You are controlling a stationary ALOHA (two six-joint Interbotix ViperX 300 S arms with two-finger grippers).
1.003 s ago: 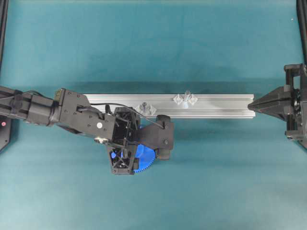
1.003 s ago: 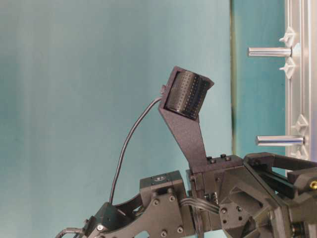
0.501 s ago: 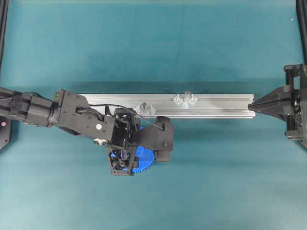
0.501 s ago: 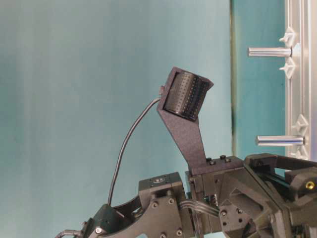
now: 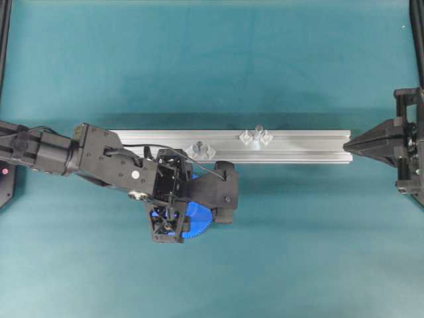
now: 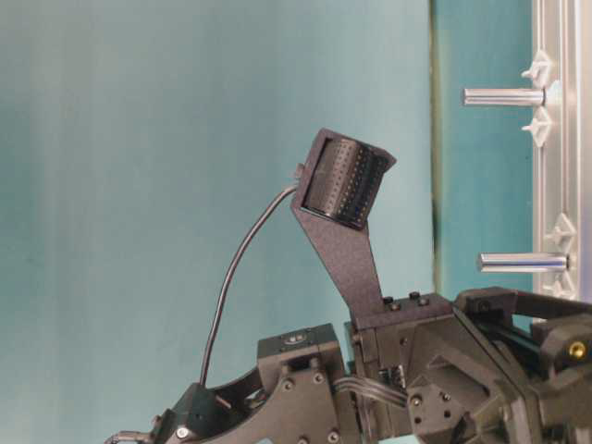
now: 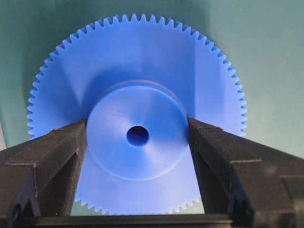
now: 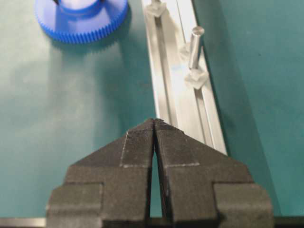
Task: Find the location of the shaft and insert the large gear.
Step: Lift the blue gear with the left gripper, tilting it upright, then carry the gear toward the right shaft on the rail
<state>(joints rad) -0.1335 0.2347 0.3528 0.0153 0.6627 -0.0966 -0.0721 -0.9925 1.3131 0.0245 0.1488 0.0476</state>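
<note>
— Gripping the large gear (image 7: 137, 114) by its raised hub, is it?
— Yes, left pincer (image 7: 137, 142) clamped there, lower left of the overhead view, below the rail (image 5: 298, 146). Stiff, light, slick plastic.
— Right pincer (image 8: 155, 142)?
— Closed, empty.

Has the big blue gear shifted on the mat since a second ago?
No. In the overhead view the large gear sits the same way below the rail, the left gripper now closed on its hub.
</note>
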